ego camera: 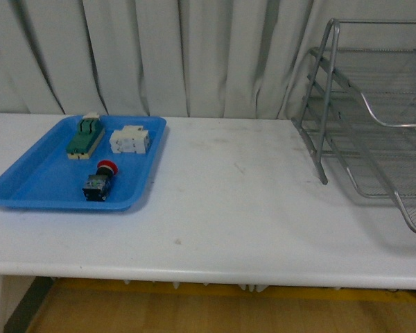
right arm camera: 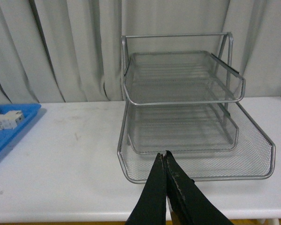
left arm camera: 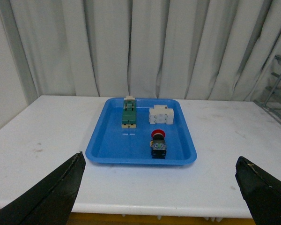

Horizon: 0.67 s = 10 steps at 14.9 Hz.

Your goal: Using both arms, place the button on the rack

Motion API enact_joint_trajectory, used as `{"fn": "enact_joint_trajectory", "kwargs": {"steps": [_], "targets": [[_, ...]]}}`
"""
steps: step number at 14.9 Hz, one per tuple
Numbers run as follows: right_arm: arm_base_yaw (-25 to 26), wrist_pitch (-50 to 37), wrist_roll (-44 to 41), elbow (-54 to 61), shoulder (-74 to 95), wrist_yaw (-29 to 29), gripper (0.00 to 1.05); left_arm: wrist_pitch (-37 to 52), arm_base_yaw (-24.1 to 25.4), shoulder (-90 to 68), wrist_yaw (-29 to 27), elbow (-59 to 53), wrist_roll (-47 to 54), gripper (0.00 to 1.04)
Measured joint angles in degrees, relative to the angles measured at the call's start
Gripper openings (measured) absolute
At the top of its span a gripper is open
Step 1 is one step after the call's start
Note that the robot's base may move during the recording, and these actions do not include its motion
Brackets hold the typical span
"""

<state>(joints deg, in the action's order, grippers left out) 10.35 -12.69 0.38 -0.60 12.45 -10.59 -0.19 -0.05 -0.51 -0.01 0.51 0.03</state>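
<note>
button: the button (ego camera: pixel 100 182) sits in the blue tray (ego camera: pixel 38 182), in the near part, apart from the other two pieces. it seems to lie on its side with the red cap toward the curtain (ego camera: pixel 194 55) and the dark body toward the bench edge.
tray neighbours: a green-topped block (ego camera: pixel 83 137) and a white component (ego camera: pixel 130 141) lie further back in the same tray, neither touching the button.
rack: the rack (ego camera: pixel 374 125) stands at the far right of the bench (ego camera: pixel 229 208), well apart from the tray. its mesh trays look bare from the right wrist view.
left fingers: the left fingers (left arm camera: pixel 56 192) are spread wide apart and hold nothing. they sit high and short of the tray, with the button ahead between them.
right fingers: the right fingers (right arm camera: pixel 154 197) are pressed together with nothing between them, facing the rack's lowest tray.
stage: nothing is picked up yet, so i'd say the left arm's reach for the button comes first.
handling: it looks small, light and stiff, hard plastic, not delicate. the round cap is smooth and would likely slip or swivel.
where to hold: i'd pinch the blocky body across its flat sides and leave the cap free, since the other arm may need a spot to take it.
</note>
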Motion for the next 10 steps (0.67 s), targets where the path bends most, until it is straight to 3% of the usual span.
{"fn": "enact_joint_trajectory", "kwargs": {"steps": [5, 7, 10], "targets": [[-2.2, 2.0, 0.0, 0.0, -1.8, 2.3, 0.02, 0.0, 0.0, 0.0, 0.0, 0.0, 0.0, 0.98], [-10.5, 12.9, 0.0, -0.1, -11.4, 9.4, 0.02, 0.0, 0.0, 0.0, 0.0, 0.0, 0.0, 0.98], [-10.3, 12.8, -0.1, -0.1, -12.2, 10.6, 0.02, 0.0, 0.0, 0.0, -0.1, 0.0, 0.0, 0.98]]}}
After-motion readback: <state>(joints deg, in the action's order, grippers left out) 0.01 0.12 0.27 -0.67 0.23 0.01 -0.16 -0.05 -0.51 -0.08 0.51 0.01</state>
